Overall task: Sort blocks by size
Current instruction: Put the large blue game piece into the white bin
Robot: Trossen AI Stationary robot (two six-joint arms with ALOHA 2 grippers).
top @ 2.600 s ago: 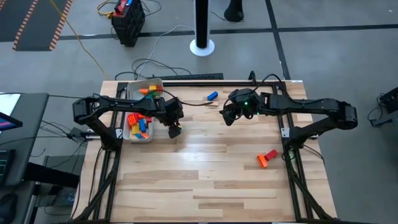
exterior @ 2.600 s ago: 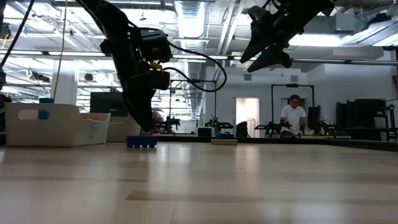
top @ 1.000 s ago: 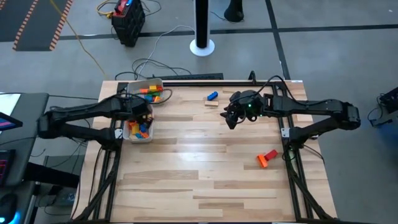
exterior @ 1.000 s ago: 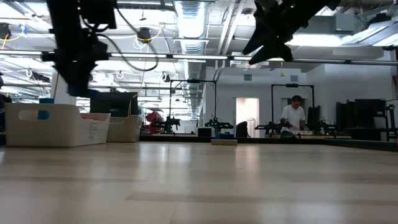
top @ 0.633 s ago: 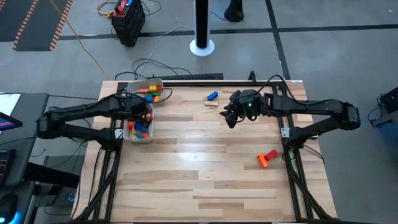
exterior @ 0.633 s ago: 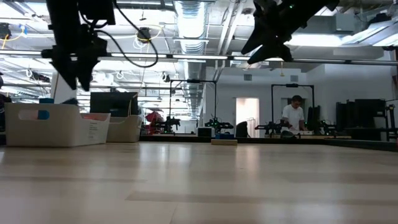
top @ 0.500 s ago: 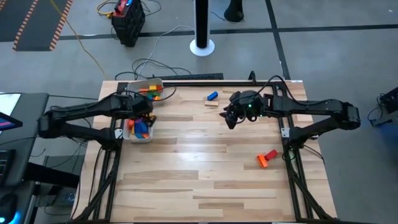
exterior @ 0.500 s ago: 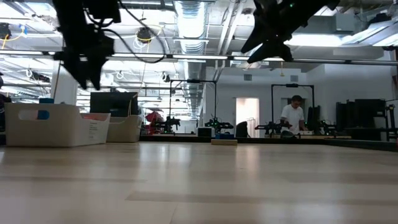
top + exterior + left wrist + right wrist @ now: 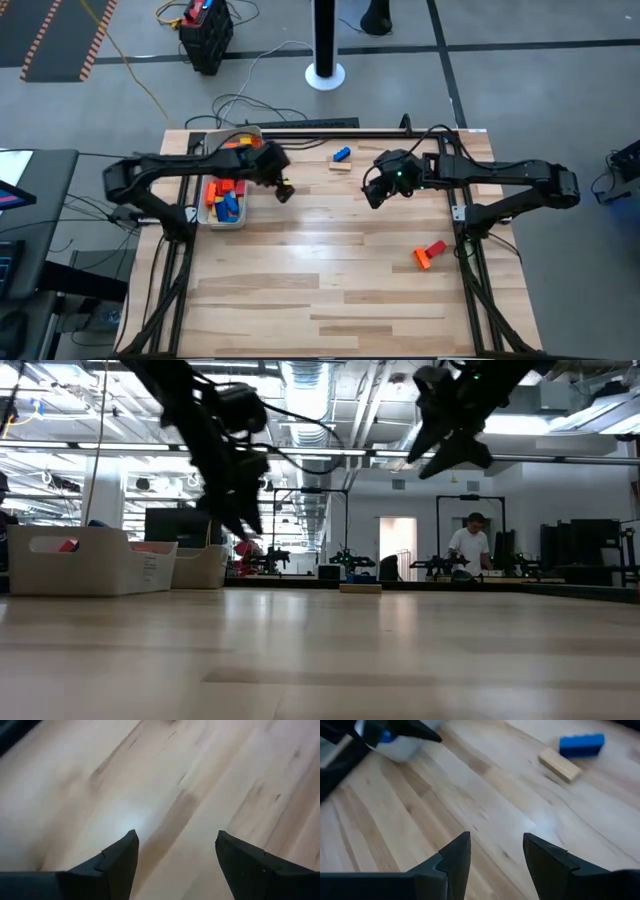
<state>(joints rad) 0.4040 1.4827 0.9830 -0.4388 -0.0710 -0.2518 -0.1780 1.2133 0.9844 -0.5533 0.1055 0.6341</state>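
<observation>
Blocks [image 9: 226, 199]: glossy plastic, rectangular

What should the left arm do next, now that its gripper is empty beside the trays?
Probably carry the open, empty left gripper toward the blue block and tan block at the table's far edge; they lie loose, closer to it than the red and orange blocks.

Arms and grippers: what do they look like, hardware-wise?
Both arms are dark, jointed links with black cables along them. The left gripper and right gripper each end in two black, wedge-shaped fingers with stepped inner edges. The right arm's wrist housing shows a small green light.
</observation>
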